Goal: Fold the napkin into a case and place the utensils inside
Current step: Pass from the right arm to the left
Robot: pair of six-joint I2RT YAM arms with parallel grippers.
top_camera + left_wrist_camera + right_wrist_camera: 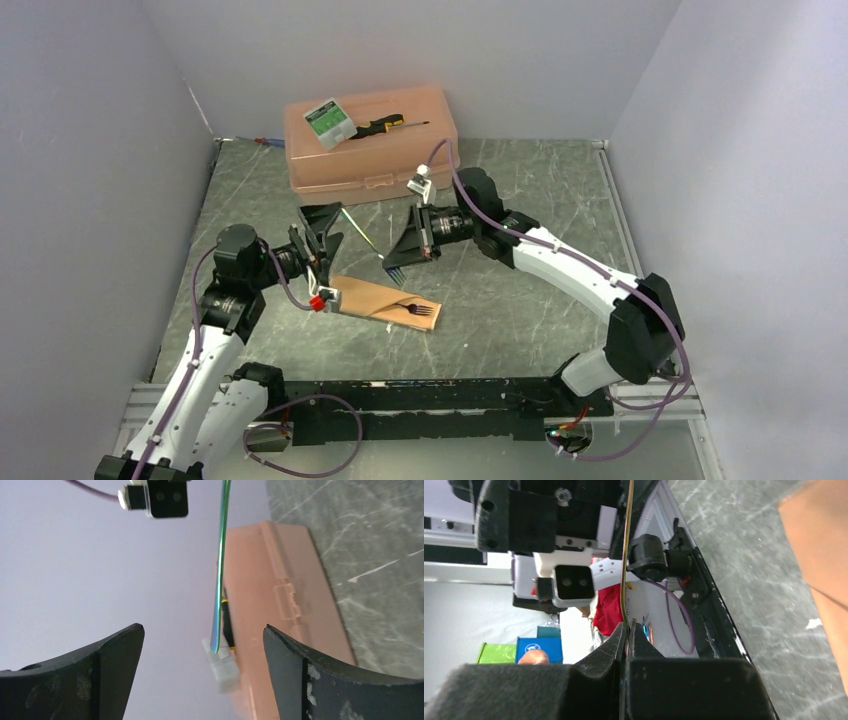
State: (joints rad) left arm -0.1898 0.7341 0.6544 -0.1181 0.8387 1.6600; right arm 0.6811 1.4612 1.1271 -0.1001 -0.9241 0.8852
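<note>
The napkin lies folded into a narrow peach case [375, 296] on the table in front of the arms. A dark fork [421, 310] rests at its right end with the tines showing. My right gripper [401, 250] [628, 626] hangs above the case, shut on a second slim utensil [360, 228] [626, 555]. That utensil's tines point down near the gripper and its iridescent handle [220, 580] slants up to the left. My left gripper [333, 228] [201, 630] is open; the handle's tip lies between its fingers, touching neither.
A rigid peach plastic box [370, 140] [280, 605] stands at the back of the table, with a black-and-yellow screwdriver [385, 124] and a small white-green box [329, 120] on its lid. Grey walls close in the left, back and right sides.
</note>
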